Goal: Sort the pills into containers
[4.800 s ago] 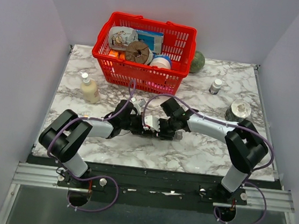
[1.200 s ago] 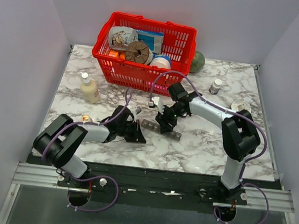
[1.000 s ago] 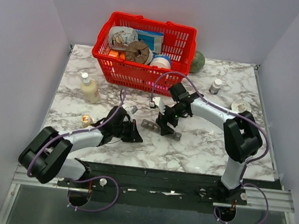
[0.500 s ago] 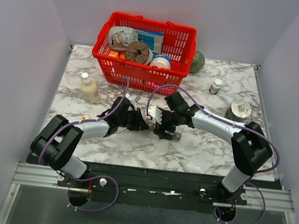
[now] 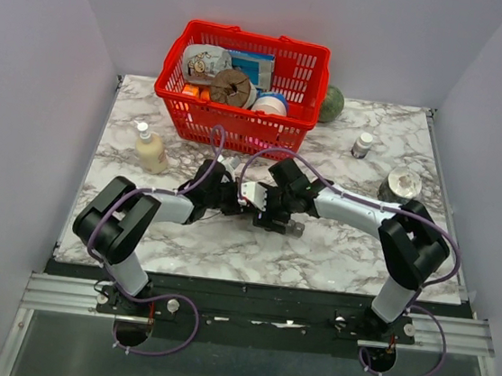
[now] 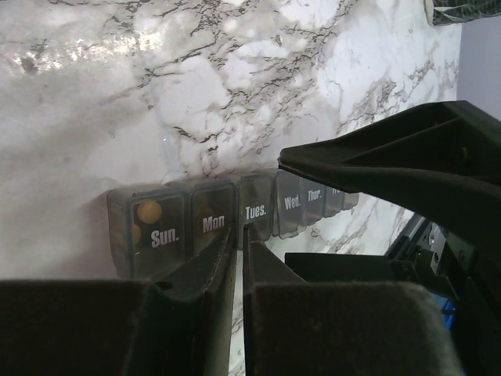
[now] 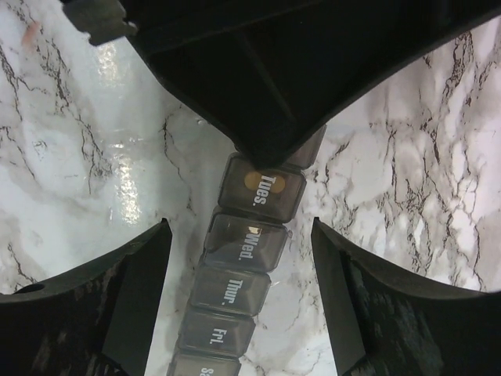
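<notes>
While marble table (image 5: pixel 334 252) carries pill strip (image 7: pixel 243 247) between pale walls (image 5: pixel 27 81), left fingers (image 6: pixel 205 274) nearly together, right fingers (image 7: pixel 133 298) apart.

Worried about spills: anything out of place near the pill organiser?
Nothing clearly. The dark grey plastic pill strip lies flat, visible lids shut. A small orange speck on the marble may be a stray pill; too blurred to tell.

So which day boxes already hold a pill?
Sun. and Tues.: orange shows through each lid. Wed. shows a small pale pill; Thur. and Fri. look empty.
</notes>
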